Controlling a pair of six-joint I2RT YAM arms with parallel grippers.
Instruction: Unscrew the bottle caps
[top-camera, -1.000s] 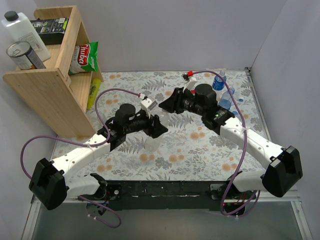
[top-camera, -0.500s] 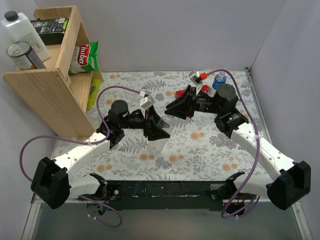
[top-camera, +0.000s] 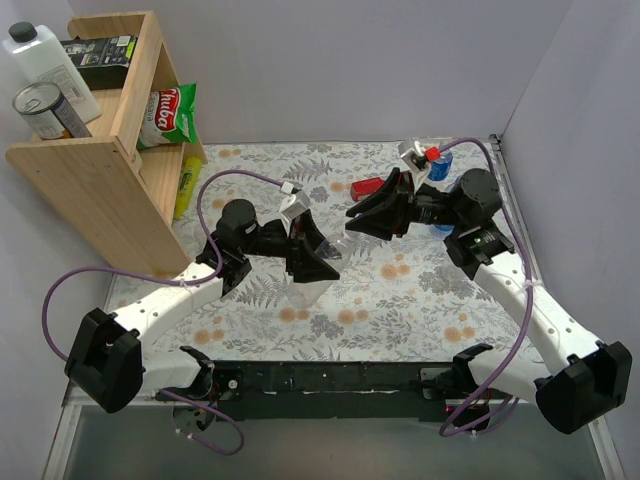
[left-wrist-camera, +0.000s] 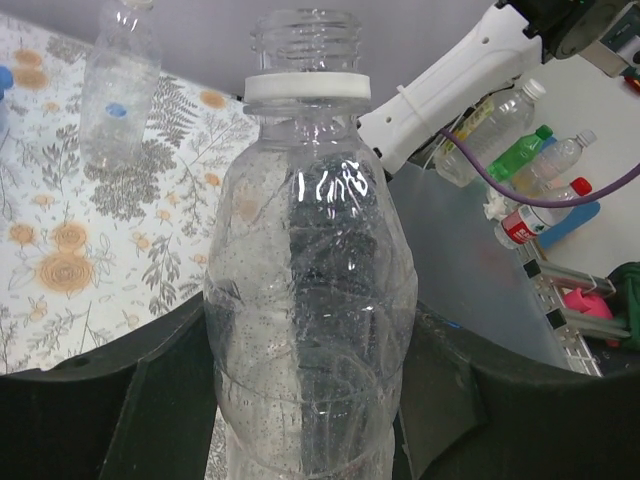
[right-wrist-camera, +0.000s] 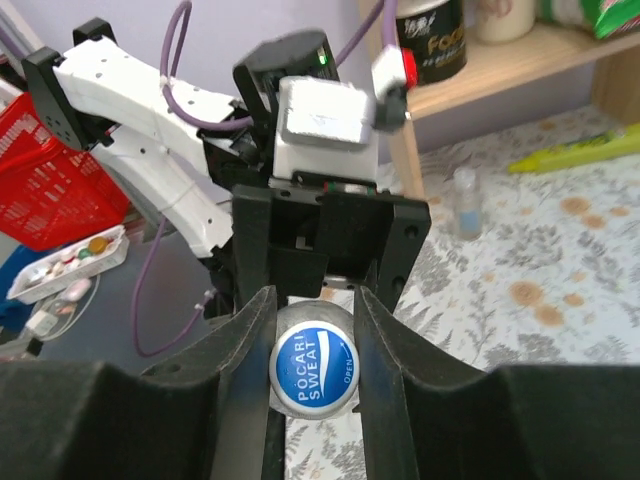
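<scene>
1. Left wrist view: the left claw (left-wrist-camera: 310, 420) is clamping a clear, crinkly plastic bottle (left-wrist-camera: 310, 290) by its ribbed body. The bottle's threaded neck is standing bare above a white collar ring (left-wrist-camera: 306, 88).
2. The right claw (right-wrist-camera: 315, 305) is pinching a round blue-and-white "Pocari Sweat" bottle cap (right-wrist-camera: 315, 372), off the bottle, over the floral worktop (right-wrist-camera: 560, 290).

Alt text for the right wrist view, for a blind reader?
The right gripper pinches a small round blue-and-white plastic bottle cap printed POCARI SWEAT between its black fingers. Beyond, the white left arm faces the camera above a floral table.
</scene>
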